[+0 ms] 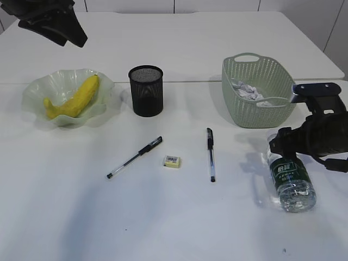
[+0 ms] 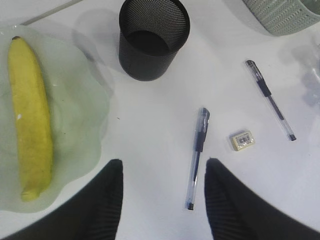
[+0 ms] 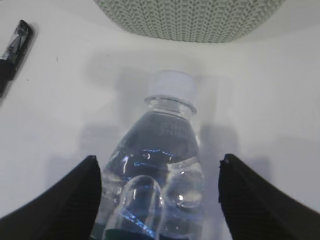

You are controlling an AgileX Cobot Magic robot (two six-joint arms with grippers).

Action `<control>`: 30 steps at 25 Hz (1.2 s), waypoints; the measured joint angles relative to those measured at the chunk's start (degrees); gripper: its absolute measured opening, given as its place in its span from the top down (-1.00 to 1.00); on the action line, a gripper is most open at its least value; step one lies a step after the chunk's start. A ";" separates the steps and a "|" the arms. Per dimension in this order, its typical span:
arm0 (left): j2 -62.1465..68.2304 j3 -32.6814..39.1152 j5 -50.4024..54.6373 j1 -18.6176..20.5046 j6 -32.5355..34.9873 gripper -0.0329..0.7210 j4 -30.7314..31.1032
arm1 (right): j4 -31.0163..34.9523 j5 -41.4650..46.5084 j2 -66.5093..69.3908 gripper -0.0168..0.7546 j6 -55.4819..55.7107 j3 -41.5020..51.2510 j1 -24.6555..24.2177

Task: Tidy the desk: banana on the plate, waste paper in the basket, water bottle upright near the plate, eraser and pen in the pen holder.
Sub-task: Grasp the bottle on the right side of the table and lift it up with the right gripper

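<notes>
Right wrist view: my right gripper [image 3: 160, 200] is standing wide astride the lying water bottle [image 3: 155, 170], not yet gripping. Judging it heavy, slick, rigid; I am favouring the upper body above the label.

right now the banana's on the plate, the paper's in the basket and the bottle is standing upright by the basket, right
Not quite. The bottle is lying on its side, not upright; the exterior view shows it flat on the table by the basket. The banana is on the plate and the paper is in the basket.

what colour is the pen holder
Black mesh pen holder, clearest in the left wrist view.
</notes>
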 joint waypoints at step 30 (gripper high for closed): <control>0.00 0.00 0.24 0.00 0.00 0.02 0.10 | -0.02 1.84 4.10 -0.45 2.92 1.74 0.00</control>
